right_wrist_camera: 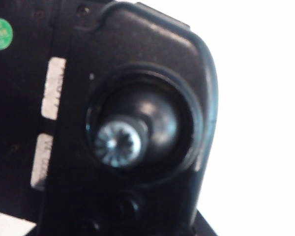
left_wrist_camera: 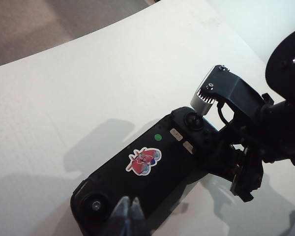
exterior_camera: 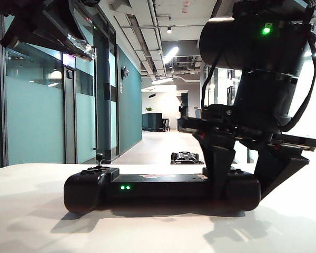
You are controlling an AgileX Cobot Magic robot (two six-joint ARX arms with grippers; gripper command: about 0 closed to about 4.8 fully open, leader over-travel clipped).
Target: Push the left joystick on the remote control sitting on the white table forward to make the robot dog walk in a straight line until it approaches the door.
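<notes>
Currently remote control sits on white surface; right gripper straddles its right end, jaws apart; left gripper together, raised near left joystick.

My exterior camera sits low at table level, facing the corridor across the remote control. My left wrist camera looks down on it from above. My right wrist camera hangs very close over one stick. All three share the controller.
</notes>
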